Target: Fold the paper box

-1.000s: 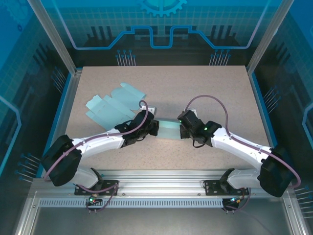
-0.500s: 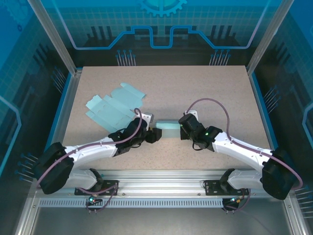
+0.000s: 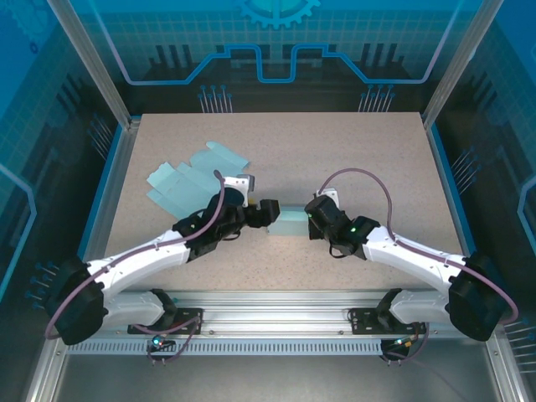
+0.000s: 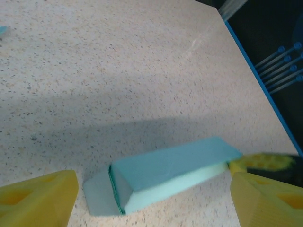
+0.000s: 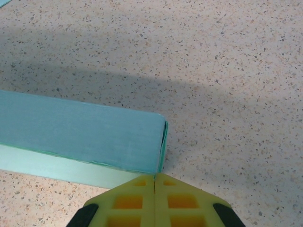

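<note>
A folded teal paper box (image 3: 289, 223) lies on the table between the two grippers. In the left wrist view the box (image 4: 175, 163) lies crosswise, and its left end flap (image 4: 98, 195) lies open and flat on the table. My left gripper (image 3: 268, 209) is open, its yellow fingers (image 4: 40, 201) spread wide on either side of the box without touching it. My right gripper (image 3: 312, 219) is shut, its joined fingertips (image 5: 155, 182) against the lower corner of the box's closed right end (image 5: 160, 146).
Flat, unfolded teal box blanks (image 3: 194, 179) lie at the back left of the speckled table (image 3: 377, 159), just behind the left arm. Blue walls and metal posts surround the table.
The left arm has swung its elbow out towards the near edge, and its gripper has shifted towards the far side of the box's left end. The right gripper has stayed at the right end.
</note>
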Available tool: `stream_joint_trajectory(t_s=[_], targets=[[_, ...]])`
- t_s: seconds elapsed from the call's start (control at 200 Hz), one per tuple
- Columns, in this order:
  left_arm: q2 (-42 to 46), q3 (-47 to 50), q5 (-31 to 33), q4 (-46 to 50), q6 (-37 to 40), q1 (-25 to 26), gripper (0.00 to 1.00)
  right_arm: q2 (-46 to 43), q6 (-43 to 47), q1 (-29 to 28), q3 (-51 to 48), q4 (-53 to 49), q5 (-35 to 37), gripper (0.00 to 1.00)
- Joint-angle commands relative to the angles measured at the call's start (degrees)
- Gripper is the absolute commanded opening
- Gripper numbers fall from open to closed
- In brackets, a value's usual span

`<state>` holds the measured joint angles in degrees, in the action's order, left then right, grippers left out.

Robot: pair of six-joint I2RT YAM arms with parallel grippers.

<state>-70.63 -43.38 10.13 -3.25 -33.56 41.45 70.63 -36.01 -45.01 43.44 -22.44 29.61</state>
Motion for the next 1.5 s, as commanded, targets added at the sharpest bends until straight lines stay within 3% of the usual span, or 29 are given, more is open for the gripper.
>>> stream_joint_trajectory(t_s=[0.0,0.21,0.465,0.64,0.74,0.946,1.061,1.281,1.496], targets=[[-4.68,-1.64,-5.73,1.04,-5.46,-3.79,0.84,1.4,-0.66,-0.98,-0.14,-4.81,-0.33,0.0],[-11.52,-2.71,-12.07,-3.2,-7.48,-5.23,0.78,1.53,-0.95,-1.37,-0.04,-5.16,0.11,0.0],[-11.77,2.51,-12.26,-3.73,-8.95,-5.07,0.71,1.75,-1.08,-1.59,0.11,-5.43,0.88,0.01],[-13.25,7.14,-12.32,-7.66,-10.09,-5.08,0.6,1.81,-1.69,-1.74,0.07,-5.78,1.04,0.05],[-14.54,9.34,-12.13,-10.25,-10.8,-4.99,0.56,1.31,-2.04,-1.83,-0.03,-6.1,0.73,0.13],[-17.99,12.63,-11.67,-15.48,-11.85,-4.98,0.49,-1.38,-2.73,-1.97,0.85,-7.8,-1.88,0.47],[-19.22,13.56,-11.39,-17.65,-12.23,-4.83,0.46,-3.83,-3.14,-1.99,1.98,-8.62,-3.76,0.58],[-19.83,13.93,-11.06,-18.16,-12.25,-4.63,0.45,-6.81,-5.74,-0.82,5.62,-9.81,-7.07,0.64],[-19.85,14.11,-10.9,-18.02,-12.14,-4.47,0.45,-5.32,-9.37,4.3,6.6,-9.75,-9.75,0.64]])
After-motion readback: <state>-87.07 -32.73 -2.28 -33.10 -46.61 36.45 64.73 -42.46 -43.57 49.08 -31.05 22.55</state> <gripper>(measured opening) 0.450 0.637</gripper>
